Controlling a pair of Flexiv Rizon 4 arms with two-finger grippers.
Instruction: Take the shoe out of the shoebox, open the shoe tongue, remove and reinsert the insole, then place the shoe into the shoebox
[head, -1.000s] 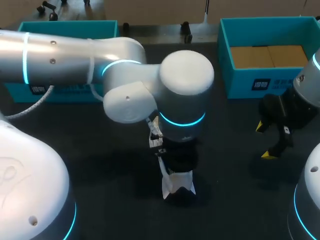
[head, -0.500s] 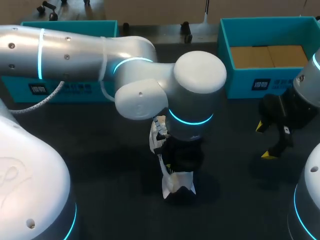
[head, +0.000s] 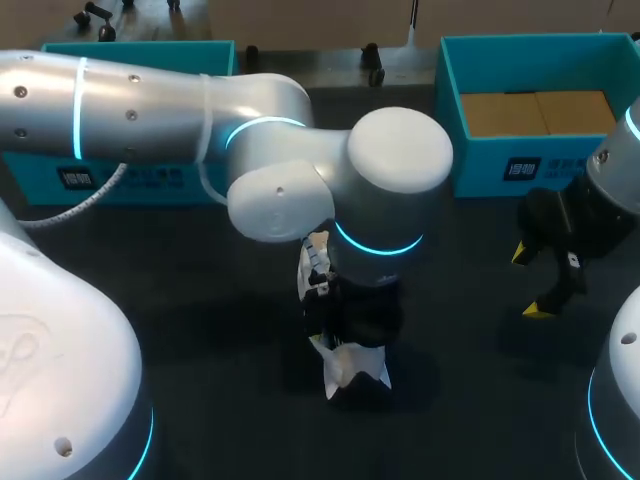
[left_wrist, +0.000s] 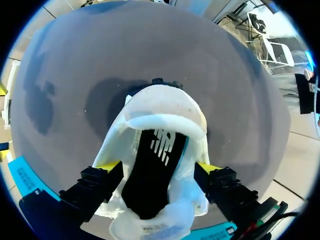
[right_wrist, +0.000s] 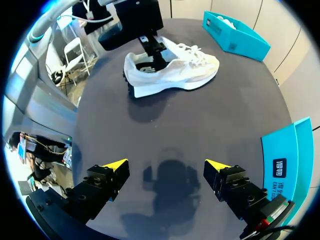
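A white sneaker (head: 356, 372) lies on the dark table, mostly hidden under my left arm in the head view. My left gripper (left_wrist: 159, 167) is open, and its yellow fingertips (left_wrist: 108, 165) straddle the shoe's two sides. A black insole (left_wrist: 152, 170) with a white mark shows inside the shoe's mouth. From the right wrist view the whole sneaker (right_wrist: 172, 70) lies on its sole, with the left gripper (right_wrist: 150, 42) over its heel end. My right gripper (right_wrist: 167, 167) hangs open over bare table, well apart from the shoe, and holds nothing (head: 530, 282).
A teal box (head: 480, 150) with a brown floor stands at the back right. Another teal box (head: 60, 180) sits at the back left, largely behind my left arm. The right arm's base (head: 615, 400) fills the front right corner.
My left arm's wrist and elbow shifted slightly to the right over the shoe, and its gripper went from shut to open. The shoe and the right arm stayed put.
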